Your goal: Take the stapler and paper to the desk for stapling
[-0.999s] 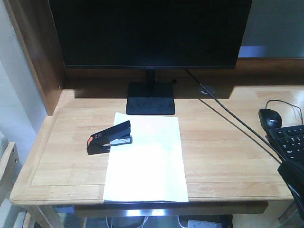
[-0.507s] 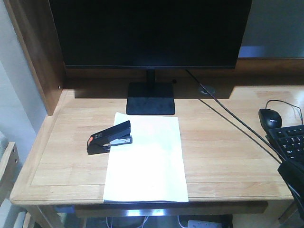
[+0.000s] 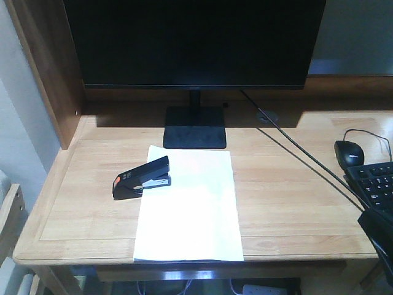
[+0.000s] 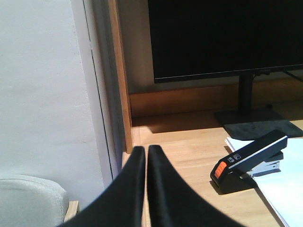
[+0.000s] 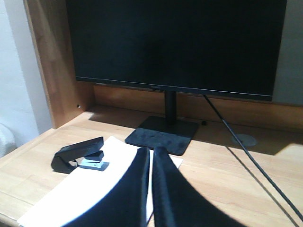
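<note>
Stapler straddles the paper edge before the monitor; both hands closed, empty; next, press.

Lighting: overhead, fairly bright; plain white paper sheet glaring, detail washing out. Light-wood desk top evenly lit at front; wide black monitor throwing dark shadow band along rear edge. Wrist views: black gripper fingers looming out of focus, w/ soft edges. Front view slightly grainy.
</note>
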`<state>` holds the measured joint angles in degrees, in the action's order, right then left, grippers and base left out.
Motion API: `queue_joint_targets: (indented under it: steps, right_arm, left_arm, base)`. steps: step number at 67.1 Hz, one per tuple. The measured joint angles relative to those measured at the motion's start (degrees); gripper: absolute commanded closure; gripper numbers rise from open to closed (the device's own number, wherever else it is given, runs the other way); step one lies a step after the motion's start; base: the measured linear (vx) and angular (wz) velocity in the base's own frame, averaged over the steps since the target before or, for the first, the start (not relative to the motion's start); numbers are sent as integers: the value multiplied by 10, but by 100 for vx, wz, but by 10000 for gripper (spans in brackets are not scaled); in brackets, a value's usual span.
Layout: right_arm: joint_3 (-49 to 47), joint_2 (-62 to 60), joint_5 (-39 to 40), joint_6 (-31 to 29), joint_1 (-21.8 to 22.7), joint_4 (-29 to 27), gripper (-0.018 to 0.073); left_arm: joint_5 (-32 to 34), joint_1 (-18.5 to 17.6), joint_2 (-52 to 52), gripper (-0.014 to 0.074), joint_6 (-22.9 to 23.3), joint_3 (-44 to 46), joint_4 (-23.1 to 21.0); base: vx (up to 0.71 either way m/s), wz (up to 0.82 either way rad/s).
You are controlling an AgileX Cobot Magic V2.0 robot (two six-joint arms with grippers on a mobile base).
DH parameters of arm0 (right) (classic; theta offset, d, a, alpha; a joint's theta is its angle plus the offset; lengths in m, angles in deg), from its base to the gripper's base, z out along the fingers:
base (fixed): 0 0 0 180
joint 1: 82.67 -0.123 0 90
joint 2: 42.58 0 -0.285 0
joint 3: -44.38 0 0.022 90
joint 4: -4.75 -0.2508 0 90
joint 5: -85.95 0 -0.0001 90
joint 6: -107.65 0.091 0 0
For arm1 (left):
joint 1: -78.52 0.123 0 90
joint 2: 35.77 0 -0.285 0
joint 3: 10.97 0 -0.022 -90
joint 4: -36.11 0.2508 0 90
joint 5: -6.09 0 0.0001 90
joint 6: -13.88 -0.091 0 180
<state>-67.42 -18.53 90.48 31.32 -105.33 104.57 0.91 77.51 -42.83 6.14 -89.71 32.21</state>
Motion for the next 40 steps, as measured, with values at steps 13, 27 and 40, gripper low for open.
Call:
queue_joint_targets:
  steps: [13, 27, 40]
  right_arm:
    - [0, 0, 0, 0, -4, 0, 568]
    - [8, 0, -24, -10, 15, -14, 568]
    - [9, 0, -45, -231, 100, -234, 568]
  left_arm:
    - [0, 0, 0, 603, -1, 0, 0]
    - [0, 0, 0, 603, -1, 0, 0]
    - [0, 0, 0, 603, -1, 0, 0]
  base:
    - [0, 0]
    - [0, 0]
    - [0, 0]
